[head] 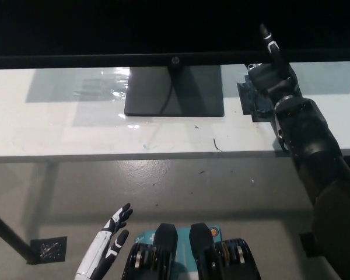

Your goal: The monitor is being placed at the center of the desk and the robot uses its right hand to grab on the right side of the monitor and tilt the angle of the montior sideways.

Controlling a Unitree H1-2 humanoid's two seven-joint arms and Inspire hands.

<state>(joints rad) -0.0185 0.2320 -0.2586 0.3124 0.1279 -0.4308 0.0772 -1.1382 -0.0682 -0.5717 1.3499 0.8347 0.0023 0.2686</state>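
Currently the monitor (163, 29) sits at the back of the white surface (76, 134), roughly centred, screen dark, bottom bezel running across the top of the view with a small logo at its middle. Its flat dark base (174, 90) stands on the surface under the logo, with a cable running down across it. Right hand (271, 70), black, is up at the monitor's lower right edge: 1 finger (268, 38) points up and overlaps the bezel and screen, rest of the hand sits just below the bezel. Cannot tell whether it actually grips the monitor; a clamp is not visible. A dark patch (251, 99) lies on the surface under that hand. Left hand (108, 248), white, rests low at the lower left, off the surface, fingers apart, holding nothing. A dark square marker (48, 249) lies on the grey floor (221, 192) beside it.
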